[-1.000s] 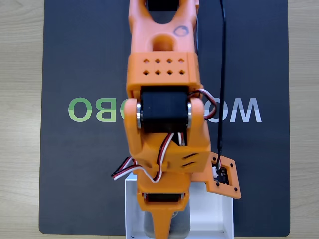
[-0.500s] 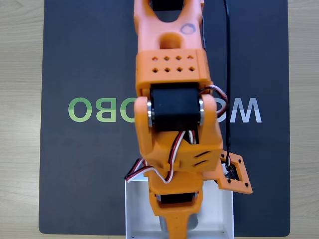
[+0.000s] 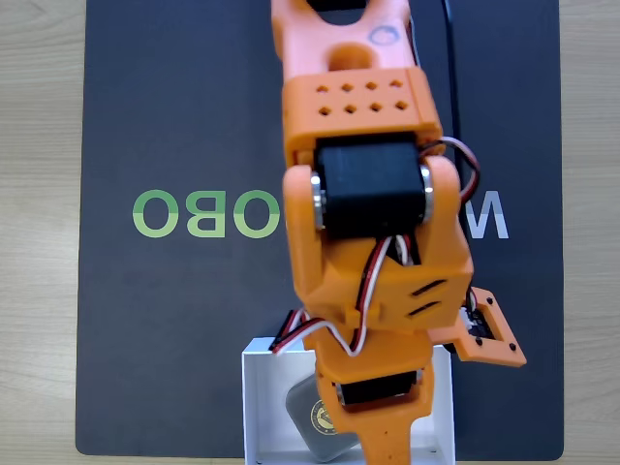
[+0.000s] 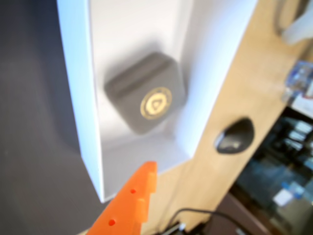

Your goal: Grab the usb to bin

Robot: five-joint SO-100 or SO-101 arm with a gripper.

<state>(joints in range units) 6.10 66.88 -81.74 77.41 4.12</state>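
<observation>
The usb (image 3: pixel 312 423), a dark grey rounded case with a gold emblem, lies flat inside the white bin (image 3: pixel 254 407) at the bottom of the fixed view. In the wrist view the usb (image 4: pixel 146 93) rests on the floor of the bin (image 4: pixel 73 73), free of any finger. My orange gripper (image 3: pixel 387 441) hangs over the bin's right half, just right of the case. One orange finger (image 4: pixel 132 200) pokes in from the bottom edge of the wrist view, below the case. The gripper is open and holds nothing.
The bin stands on the near edge of a dark mat (image 3: pixel 174 116) with green and white lettering, which lies on a wooden table (image 3: pixel 39 242). The orange arm covers the mat's middle. A dark computer mouse (image 4: pixel 234 136) lies on the wood beyond the bin.
The arm has swung to the right in the fixed view and lifted off the usb. The case, earlier under the finger, now lies uncovered in the bin.
</observation>
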